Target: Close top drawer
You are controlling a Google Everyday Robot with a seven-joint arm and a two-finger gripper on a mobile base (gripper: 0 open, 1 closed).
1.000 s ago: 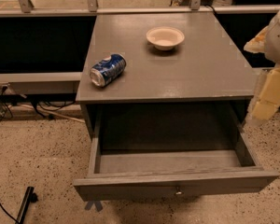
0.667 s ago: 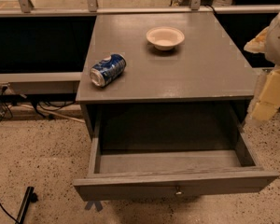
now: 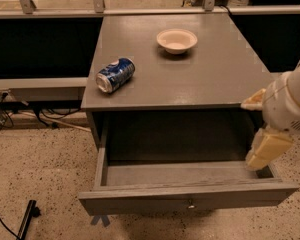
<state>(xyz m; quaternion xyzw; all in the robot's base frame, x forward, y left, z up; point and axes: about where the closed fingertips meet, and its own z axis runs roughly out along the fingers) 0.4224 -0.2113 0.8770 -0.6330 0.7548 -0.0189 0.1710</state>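
1. The gripper (image 3: 264, 154) is at the right edge of the frame, a cream-coloured piece hanging below the rounded white arm (image 3: 290, 104). Whether it is spread or pressed together cannot be told from this angle.
2. Its lower end sits over the right side wall of the top drawer (image 3: 140, 198), towards the front corner. Contact with the wood cannot be made out.
3. The top drawer is pulled well out of the grey cabinet (image 3: 210, 79) and fills the lower centre of the frame. Its long front panel faces the bottom edge, with a small round knob (image 3: 190, 204) at its middle.
4. On the cabinet top, left of centre, a blue and white can (image 3: 115, 75) lies on its side near the front left corner.
5. Further back, in the upper centre, a pale shallow bowl (image 3: 176, 40) stands upright, well apart from the can.
6. A speckled floor (image 3: 40, 174) spreads across the lower left, where a dark bar (image 3: 26, 219) lies.
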